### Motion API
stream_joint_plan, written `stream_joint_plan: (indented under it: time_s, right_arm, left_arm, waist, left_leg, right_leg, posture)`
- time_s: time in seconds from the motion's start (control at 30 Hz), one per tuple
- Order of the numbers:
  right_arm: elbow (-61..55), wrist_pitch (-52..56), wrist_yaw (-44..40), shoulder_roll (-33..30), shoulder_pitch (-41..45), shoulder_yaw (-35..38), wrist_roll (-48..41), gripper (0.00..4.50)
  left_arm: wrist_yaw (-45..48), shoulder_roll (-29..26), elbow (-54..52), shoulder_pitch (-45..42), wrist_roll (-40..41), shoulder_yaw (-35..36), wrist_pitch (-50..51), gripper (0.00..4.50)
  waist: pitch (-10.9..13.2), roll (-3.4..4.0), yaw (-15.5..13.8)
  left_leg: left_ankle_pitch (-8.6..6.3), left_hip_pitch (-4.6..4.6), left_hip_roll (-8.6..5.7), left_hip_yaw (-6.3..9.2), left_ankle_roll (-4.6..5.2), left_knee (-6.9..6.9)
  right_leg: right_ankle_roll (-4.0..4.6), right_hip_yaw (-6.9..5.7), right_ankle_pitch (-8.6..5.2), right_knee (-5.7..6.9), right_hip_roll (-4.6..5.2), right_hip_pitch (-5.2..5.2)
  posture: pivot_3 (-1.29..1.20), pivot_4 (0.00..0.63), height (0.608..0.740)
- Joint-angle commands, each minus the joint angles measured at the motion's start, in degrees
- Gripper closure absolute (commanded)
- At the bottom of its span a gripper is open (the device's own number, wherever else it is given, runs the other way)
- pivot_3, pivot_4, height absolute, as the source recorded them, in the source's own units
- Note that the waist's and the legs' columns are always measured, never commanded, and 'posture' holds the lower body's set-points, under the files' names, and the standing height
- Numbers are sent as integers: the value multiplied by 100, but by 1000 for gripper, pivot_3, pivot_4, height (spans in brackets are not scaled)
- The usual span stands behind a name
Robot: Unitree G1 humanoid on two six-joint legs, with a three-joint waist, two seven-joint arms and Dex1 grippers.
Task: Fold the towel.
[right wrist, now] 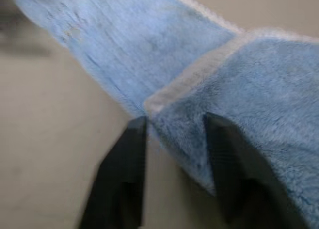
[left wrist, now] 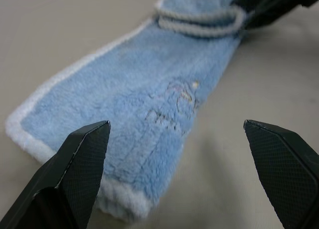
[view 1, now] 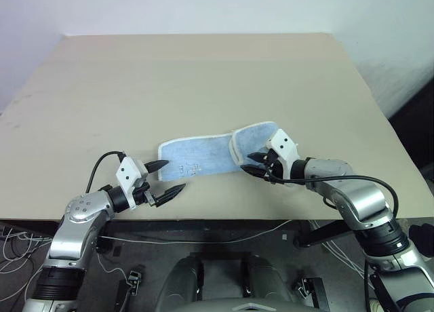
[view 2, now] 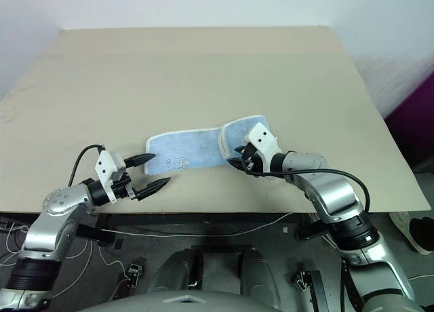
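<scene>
The light blue towel point(view 1: 203, 156) lies as a long strip near the table's front edge, its right end folded back over itself point(view 1: 254, 135). A faint printed mark point(left wrist: 174, 102) sits near its left end. My left gripper point(view 1: 175, 176) hovers open just off that left end, a finger point(left wrist: 82, 159) on each side of the corner, touching nothing. My right gripper point(view 1: 249, 163) is at the folded right end. Its fingers point(right wrist: 124, 174) stand apart, one over the white-edged fold point(right wrist: 189, 79) and one just off its front edge.
The beige table point(view 1: 203, 74) stretches wide and bare behind the towel. Its front edge point(view 1: 224, 220) runs just under both grippers. Cables point(view 1: 203, 239) hang below the edge. A white wall rises behind the table.
</scene>
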State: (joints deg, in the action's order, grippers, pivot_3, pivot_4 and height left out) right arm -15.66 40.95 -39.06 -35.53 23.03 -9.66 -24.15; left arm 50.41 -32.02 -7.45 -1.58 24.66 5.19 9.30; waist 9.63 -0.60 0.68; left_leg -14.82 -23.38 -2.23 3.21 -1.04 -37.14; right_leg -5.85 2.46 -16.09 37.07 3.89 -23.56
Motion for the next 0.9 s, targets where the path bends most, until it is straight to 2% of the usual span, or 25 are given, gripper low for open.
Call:
stream_joint_plan:
  time_s: [0.03, 0.2, 0.23, 0.33, 0.53, 0.73, 0.9]
  right_arm:
    - [-394, -227, -235, -127, -8, 702, -336, 1184]
    - [381, -326, -35, 252, 490, 1278, -519, 1184]
    - [577, -389, -24, 333, 585, 1277, -468, 1602]
    - [1257, -831, -114, 561, 777, 1076, -170, 2453]
    - [2974, -2154, -216, 997, 1032, 583, 734, 4455]
    - [4033, -3209, -429, 1207, 843, 139, 1428, 4455]
    - [3856, -3775, -543, 1263, 625, 132, 1602, 4455]
  left_arm:
    - [-426, 158, -611, 164, 808, 449, 758, 0]
    - [-1601, 752, -1253, 397, 2099, 863, 2091, 0]
    - [-1848, 868, -1344, 441, 2248, 902, 2290, 0]
    - [-2444, 1216, -1646, 659, 2757, 941, 2744, 0]
    - [-3579, 1780, -2097, 1036, 3274, 905, 3195, 0]
    - [-4531, 2077, -2201, 1141, 3762, 1004, 3421, 0]
    - [-5165, 2096, -2180, 1248, 4101, 1077, 3587, 0]
  waist:
    - [0, 0, 0]
    - [0, -1, 11]
    - [-1, -2, 9]
    - [-1, -3, 9]
    - [-1, -3, -3]
    - [-3, -1, 6]
    - [-7, -2, 9]
  left_leg:
    - [0, 0, 0, 0, 0, 0]
    - [0, 3, 0, 3, 0, -2]
    - [0, 3, 0, 2, 0, -2]
    - [0, 4, 0, 3, 0, -2]
    - [1, 5, -2, 1, -1, -5]
    - [1, 8, -4, 0, -2, -5]
    - [1, 38, -2, -1, -3, 1]
  right_leg:
    - [0, 0, 0, 0, 0, 0]
    - [-1, -1, 0, 1, -1, 5]
    - [-1, -1, 0, 2, -2, 5]
    - [-1, -1, 0, 2, -6, 4]
    - [-1, -1, 0, 5, -11, 6]
    - [-1, -1, 0, 4, -15, 8]
    - [1, -2, -1, 0, -21, 37]
  posture:
    - [0, 150, 740]
    - [0, 150, 740]
    - [0, 150, 740]
    - [0, 150, 740]
    - [0, 150, 740]
    - [0, 150, 740]
    - [0, 150, 740]
